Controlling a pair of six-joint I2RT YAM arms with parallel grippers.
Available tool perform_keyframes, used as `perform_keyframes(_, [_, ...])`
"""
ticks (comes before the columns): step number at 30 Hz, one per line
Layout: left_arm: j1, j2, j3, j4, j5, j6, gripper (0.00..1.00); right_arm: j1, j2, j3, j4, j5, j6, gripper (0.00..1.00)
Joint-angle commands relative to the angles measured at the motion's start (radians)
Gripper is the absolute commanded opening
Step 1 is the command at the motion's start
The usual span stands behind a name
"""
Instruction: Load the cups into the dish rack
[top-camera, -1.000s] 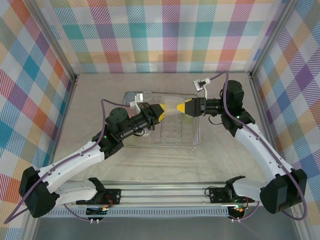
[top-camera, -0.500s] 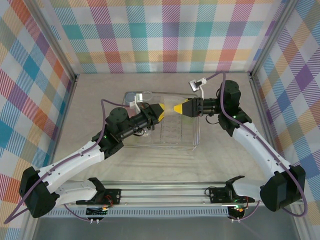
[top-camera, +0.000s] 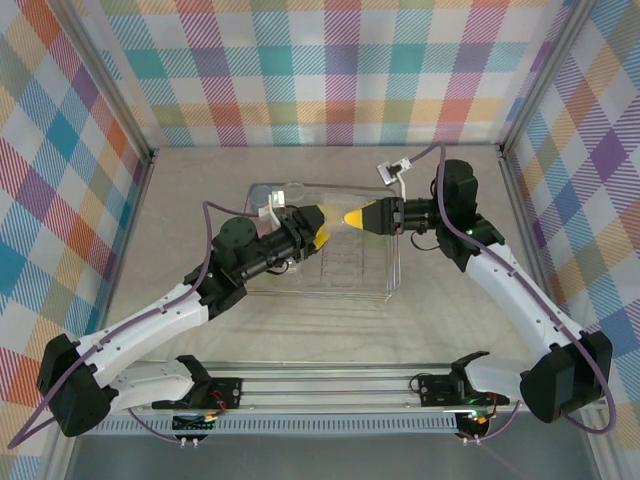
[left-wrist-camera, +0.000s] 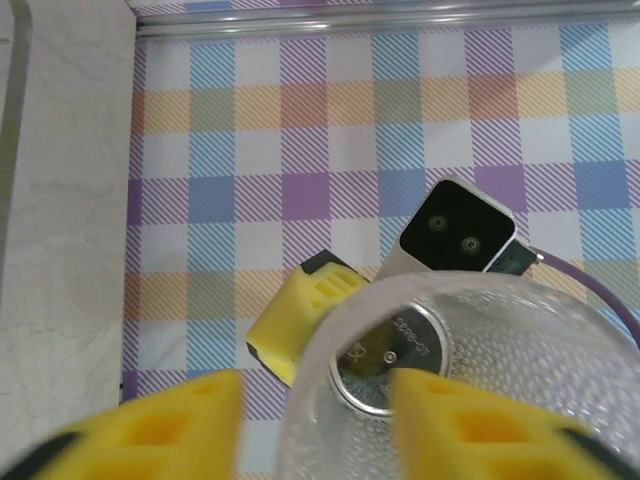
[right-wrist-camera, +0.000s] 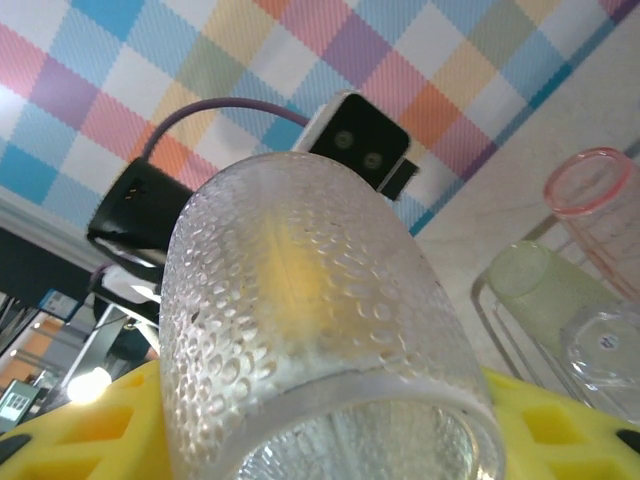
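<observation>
Both arms reach from their bases at the near edge of the desk toward its middle, where the two claws meet tip to tip above the dish rack. The left claw comes in from the left and stands open: in its wrist view its yellow fingers are spread wide, and the round base of a clear dimpled cup faces the camera just past them. I cannot tell whether either finger touches the cup. The right claw comes in from the right and has hold of this cup. In its wrist view the cup's mouth end sits between the two yellow fingers, which are closed against its sides, and its base points away toward the left arm's white wrist camera. The cup lies roughly level in the air, over the far half of the rack and clear of its wires. In the right wrist view three more cups stand in the rack: a pink one, a yellow-green one and a clear one, all close together. From above, a greyish cup and another clear one show at the rack's far left corner. Beyond the desk rise plaid walls.
</observation>
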Motion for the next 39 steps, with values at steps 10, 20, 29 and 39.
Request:
perform_keyframes(10, [0.005, -0.232, -0.038, -0.479, -0.294, -0.021, 1.0, 0.003, -0.008, 0.184, -0.581, 0.429, -0.339, 0.32])
perform_keyframes(20, [0.006, -0.325, 0.063, -0.945, -0.48, 0.185, 1.0, 0.004, 0.155, 0.341, -0.98, 0.918, -0.548, 0.28])
perform_keyframes(29, [0.005, -0.373, 0.06, -1.083, -0.542, 0.274, 1.0, 0.111, 0.341, 0.409, -1.081, 1.094, -0.66, 0.25])
perform_keyframes(39, [0.006, -0.447, 0.044, -1.151, -0.608, 0.309, 1.0, 0.191, 0.474, 0.434, -1.112, 1.249, -0.704, 0.23])
